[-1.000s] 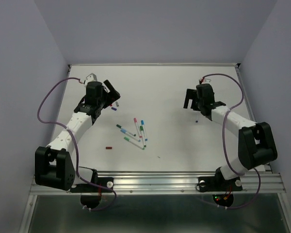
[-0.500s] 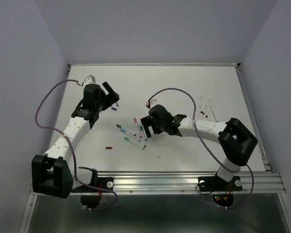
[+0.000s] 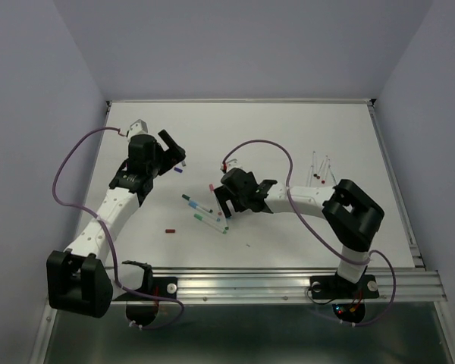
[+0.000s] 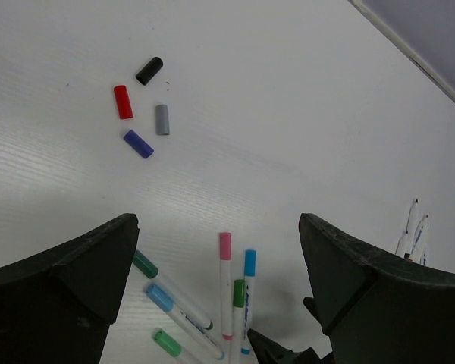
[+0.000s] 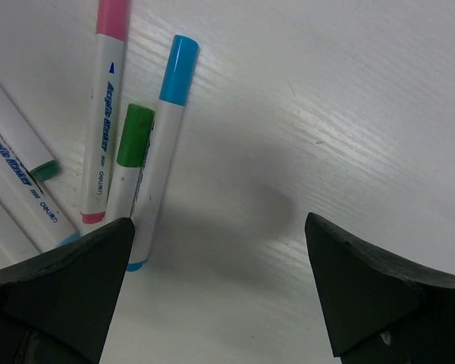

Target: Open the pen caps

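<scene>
The right gripper [image 5: 220, 224] is held spread wide, nothing caught between its fingers, low over the table [image 5: 326, 114]. Beside its left finger in the wrist view, three pens are laid side by side: a pink cap [image 5: 114, 15], a light blue cap [image 5: 179, 70] and a green cap [image 5: 135, 135] are seated on their white barrels [image 5: 102, 129]. The left gripper [image 4: 218, 220] is likewise spread and empty, raised over the far left of the table. Beyond it, four loose caps are grouped near one another without touching: a black cap [image 4: 149, 70], a red cap [image 4: 122, 101], a grey cap [image 4: 161, 119] and a dark blue cap [image 4: 138, 143]. A dark red cap [image 3: 170, 229] is seen alone nearer the front edge
</scene>
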`<state>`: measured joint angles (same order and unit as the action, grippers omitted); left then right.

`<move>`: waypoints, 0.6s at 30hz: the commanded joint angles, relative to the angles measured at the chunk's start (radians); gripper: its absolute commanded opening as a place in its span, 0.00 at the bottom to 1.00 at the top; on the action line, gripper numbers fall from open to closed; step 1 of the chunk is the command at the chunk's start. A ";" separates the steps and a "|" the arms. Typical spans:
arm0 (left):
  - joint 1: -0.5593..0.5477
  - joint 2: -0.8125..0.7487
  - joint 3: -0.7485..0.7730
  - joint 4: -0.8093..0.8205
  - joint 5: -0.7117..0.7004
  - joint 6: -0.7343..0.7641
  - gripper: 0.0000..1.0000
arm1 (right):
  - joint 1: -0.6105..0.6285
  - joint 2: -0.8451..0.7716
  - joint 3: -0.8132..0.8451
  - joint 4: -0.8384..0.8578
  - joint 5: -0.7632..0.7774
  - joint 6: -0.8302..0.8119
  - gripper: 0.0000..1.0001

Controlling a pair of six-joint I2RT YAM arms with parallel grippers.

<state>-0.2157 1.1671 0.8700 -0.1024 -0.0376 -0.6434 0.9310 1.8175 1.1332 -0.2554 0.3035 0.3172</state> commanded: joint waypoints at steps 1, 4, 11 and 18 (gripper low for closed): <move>0.003 -0.030 -0.009 0.015 -0.005 0.016 0.99 | 0.006 0.026 0.059 -0.005 0.055 0.010 1.00; 0.003 -0.026 -0.008 0.015 -0.004 0.017 0.99 | 0.006 0.046 0.066 -0.007 0.054 0.006 1.00; 0.001 -0.017 -0.008 0.017 -0.002 0.017 0.99 | 0.006 0.081 0.080 -0.008 0.054 0.025 1.00; 0.003 -0.012 -0.003 0.020 0.013 0.031 0.99 | 0.006 0.157 0.122 -0.008 0.031 0.022 0.88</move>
<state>-0.2157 1.1671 0.8696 -0.1024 -0.0338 -0.6407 0.9310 1.9202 1.2217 -0.2573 0.3264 0.3367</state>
